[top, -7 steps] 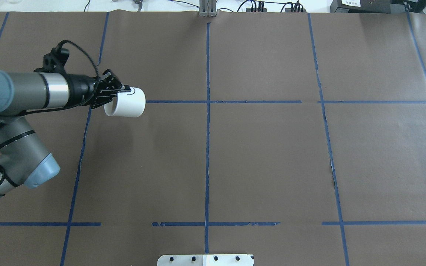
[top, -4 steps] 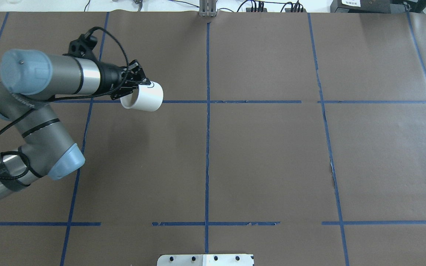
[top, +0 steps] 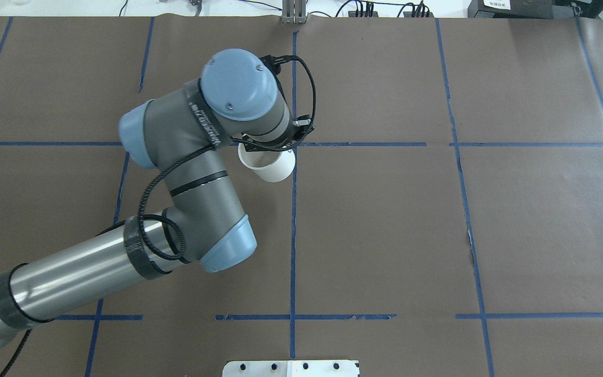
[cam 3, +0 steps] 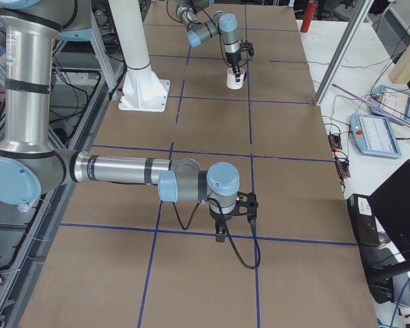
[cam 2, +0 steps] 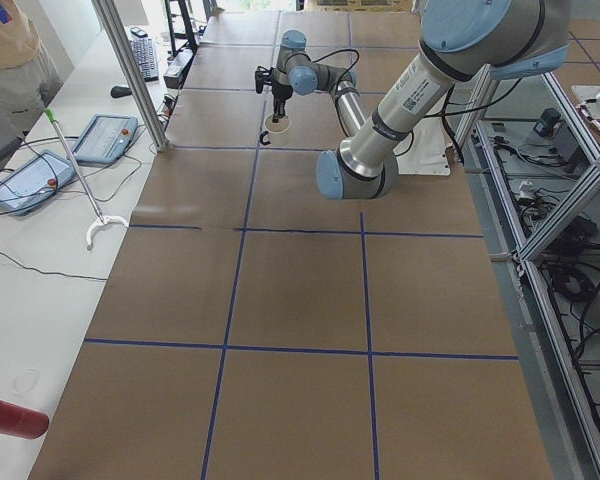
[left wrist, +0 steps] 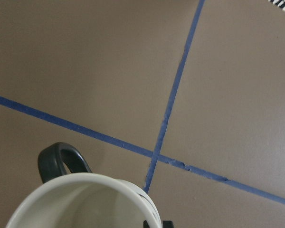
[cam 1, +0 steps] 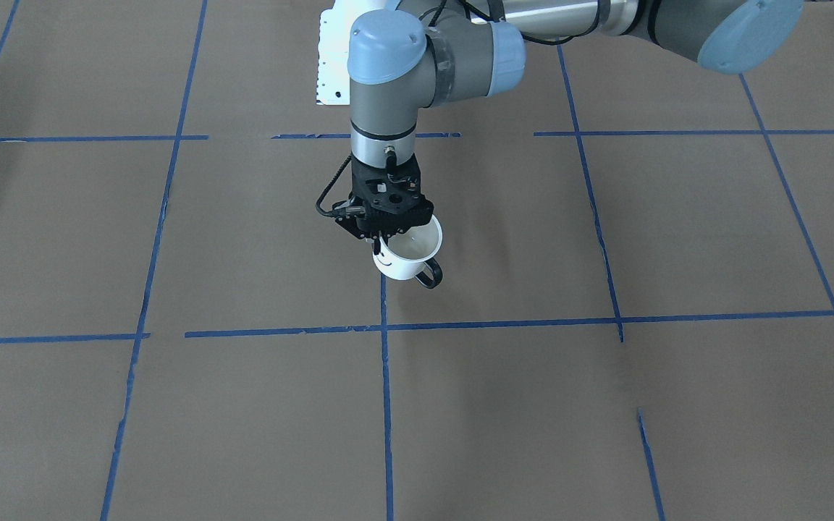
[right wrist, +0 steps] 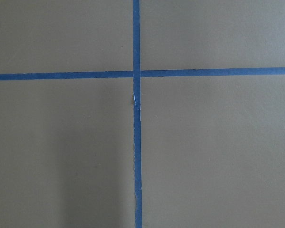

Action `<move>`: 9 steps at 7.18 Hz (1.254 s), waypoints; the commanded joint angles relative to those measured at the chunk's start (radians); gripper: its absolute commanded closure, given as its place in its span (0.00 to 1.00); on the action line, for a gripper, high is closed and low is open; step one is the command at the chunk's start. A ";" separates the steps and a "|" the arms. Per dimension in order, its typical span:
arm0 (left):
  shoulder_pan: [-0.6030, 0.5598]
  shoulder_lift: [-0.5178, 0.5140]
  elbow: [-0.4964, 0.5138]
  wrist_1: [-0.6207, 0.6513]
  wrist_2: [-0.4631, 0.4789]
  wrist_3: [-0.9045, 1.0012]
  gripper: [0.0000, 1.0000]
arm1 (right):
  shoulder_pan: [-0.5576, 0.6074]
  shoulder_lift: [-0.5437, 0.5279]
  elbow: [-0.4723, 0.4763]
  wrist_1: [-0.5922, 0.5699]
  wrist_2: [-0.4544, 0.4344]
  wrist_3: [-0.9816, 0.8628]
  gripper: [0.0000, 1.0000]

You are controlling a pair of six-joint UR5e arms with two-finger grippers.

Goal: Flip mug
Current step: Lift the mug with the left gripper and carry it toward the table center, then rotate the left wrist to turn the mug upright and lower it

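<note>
The brown-papered table (top: pixel 385 235) was gridded with blue tape (top: pixel 293 235); a white bench (cam 2: pixel 50 300) bearing control tablets (cam 2: pixel 105 137) stood alongside, under even light.

White mug (cam 1: pixel 404 266) with black handle (cam 1: pixel 429 278) and black smiley (cam 1: pixel 386 263), brown table (cam 1: pixel 714 239) with blue tape lines (cam 1: pixel 504 323), grey left arm (cam 1: pixel 384 108), light blue caps (cam 1: pixel 386 36)

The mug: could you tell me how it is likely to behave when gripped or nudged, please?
The mug looks rigid and smooth, so probably slippery; the left tool pinches only its rim. Empty inside, so likely light. On its side it might roll until the handle stops it.
</note>
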 commanded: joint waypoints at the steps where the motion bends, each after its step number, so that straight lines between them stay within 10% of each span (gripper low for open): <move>1: 0.041 -0.032 0.075 0.026 0.038 0.138 1.00 | 0.000 0.000 0.000 0.000 0.000 0.000 0.00; 8: 0.097 -0.077 0.146 0.009 0.041 0.108 1.00 | 0.000 0.000 0.000 0.000 0.000 0.000 0.00; 9: 0.103 -0.072 0.149 -0.002 0.064 0.117 0.74 | 0.000 0.000 0.000 0.000 0.000 0.000 0.00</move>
